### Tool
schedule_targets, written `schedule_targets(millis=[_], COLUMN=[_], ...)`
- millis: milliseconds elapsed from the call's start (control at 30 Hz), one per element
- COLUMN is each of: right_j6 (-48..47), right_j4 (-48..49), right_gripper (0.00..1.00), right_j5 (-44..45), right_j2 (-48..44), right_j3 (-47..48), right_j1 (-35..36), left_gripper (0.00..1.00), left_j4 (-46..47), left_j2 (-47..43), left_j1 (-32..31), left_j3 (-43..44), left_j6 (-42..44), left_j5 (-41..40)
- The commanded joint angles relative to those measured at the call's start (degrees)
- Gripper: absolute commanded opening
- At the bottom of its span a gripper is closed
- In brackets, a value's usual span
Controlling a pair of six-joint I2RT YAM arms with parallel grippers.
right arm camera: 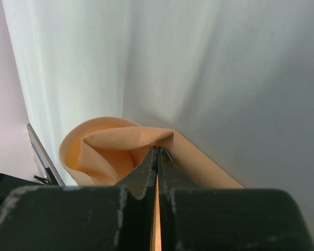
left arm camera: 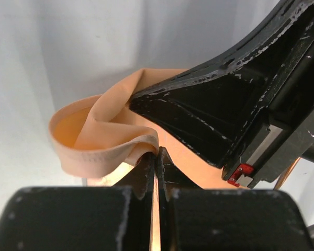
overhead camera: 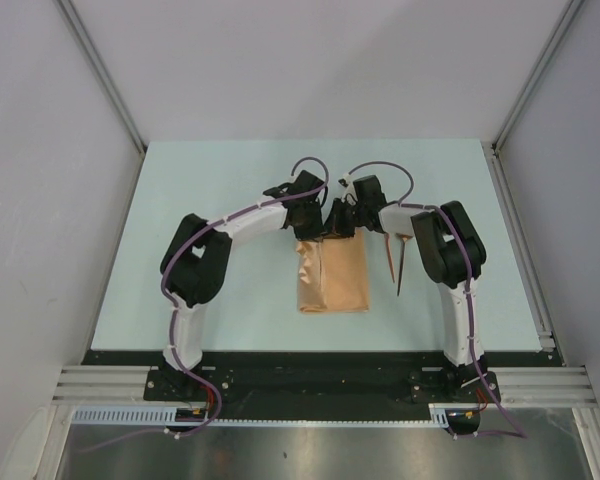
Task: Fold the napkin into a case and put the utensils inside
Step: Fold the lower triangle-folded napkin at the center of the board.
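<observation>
Left gripper (left arm camera: 156,152) is pinched shut on a stitched hem of the peach napkin (overhead camera: 332,275), which bunches into a loose loop just beyond its tips. Just beside it, the right gripper (right arm camera: 157,150) is likewise clamped tight on a fold of the same cloth. The two grippers meet over the napkin's far edge, near the middle of the pale worktop (overhead camera: 210,190). Plain grey walls (overhead camera: 40,150) box in the worktop on three sides, and a metal rail (overhead camera: 100,383) runs along its near edge. The single napkin lies folded into a rectangle, longer from far to near, with its left side rumpled. To its right, apart from the cloth and close beside the right arm (overhead camera: 450,250), lie two thin reddish-brown utensils (overhead camera: 391,255), nearly side by side and running from far to near.
</observation>
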Motion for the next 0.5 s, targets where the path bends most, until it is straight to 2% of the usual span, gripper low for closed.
schedule_targets(millis=[0,267,467], right_j6=[-1.86,-0.2,-1.68], right_j4=[-1.23,-1.23,-5.71], right_gripper=[0.0,0.0,0.0], right_j5=[1.93,0.53,1.49], right_j2=[1.0,-2.24,-6.38], right_j3=[1.46,1.55,0.76], right_j1=[0.29,-0.32,-1.2], left_gripper=[0.0,0.0,0.0], left_j4=[1.23,1.32,1.59], left_j2=[1.97,3.82,3.91], left_j1=[-0.64,-0.82,-0.91], left_j3=[3.51,4.48,4.22], left_j6=[1.09,1.26,1.18], left_j5=[3.27,3.97,3.97])
